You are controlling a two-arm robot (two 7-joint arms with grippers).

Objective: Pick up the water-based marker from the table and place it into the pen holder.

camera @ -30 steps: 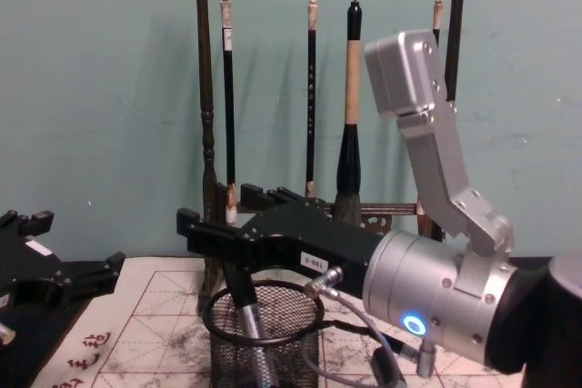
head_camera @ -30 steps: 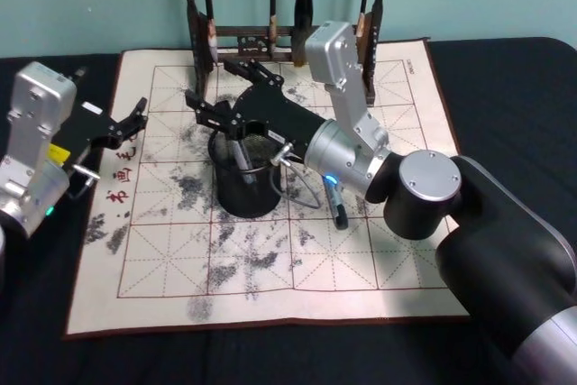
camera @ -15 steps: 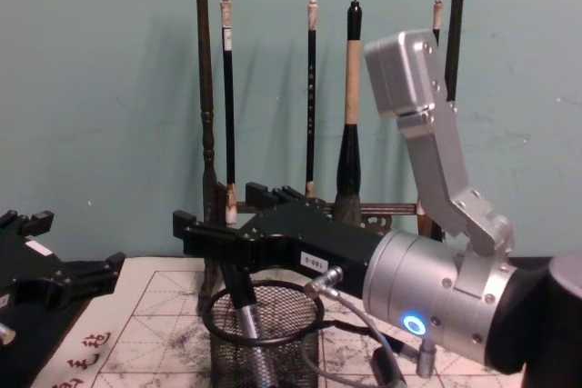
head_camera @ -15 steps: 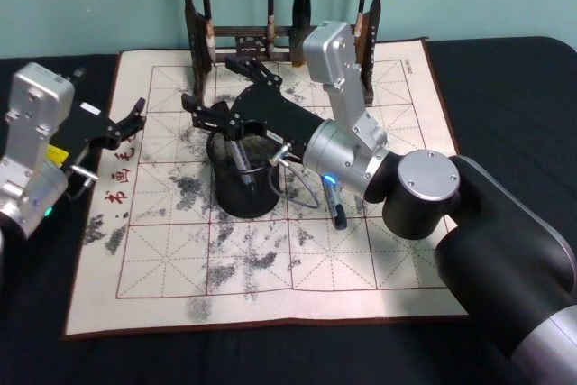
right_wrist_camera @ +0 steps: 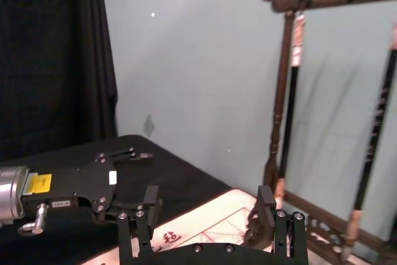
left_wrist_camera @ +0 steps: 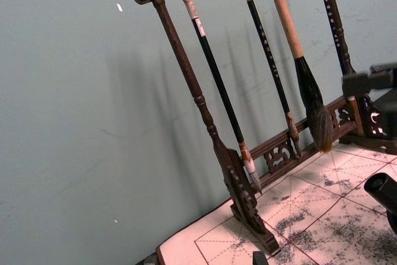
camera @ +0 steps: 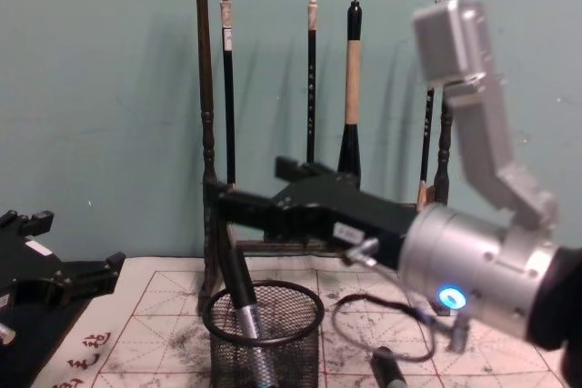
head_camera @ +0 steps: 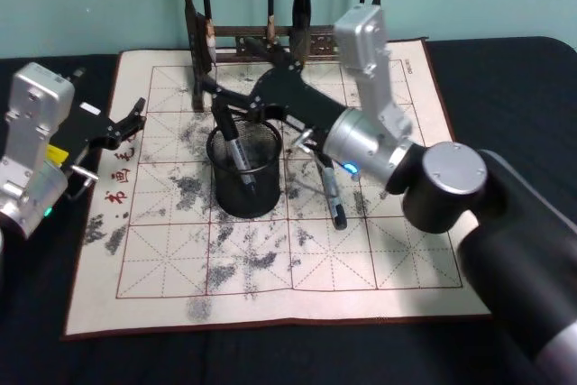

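Plainly, the slim marker [head_camera: 233, 143] stood inside the pen holder [head_camera: 261, 200], a round cup of black wire mesh with a thick rim. The cup sat on the cream, ink-smudged mat [head_camera: 379, 259] of the black table [head_camera: 505, 69]. The marker's silvery barrel leaned toward the rim on the robot's left, its dark end poking above the mesh. The right gripper [right_wrist_camera: 208, 195] hung just above the cup, its flat black fingers [right_wrist_camera: 149, 206] spread wide with nothing between them. The left gripper [head_camera: 133, 117] hung over the mat's left edge, prongs parted and empty. Another dark pen [head_camera: 335, 203] lay flat on the mat to the right of the cup. Behind stood a dark wooden rack [camera: 205, 88] with carved ends, long brushes [camera: 350, 115] hanging from it.
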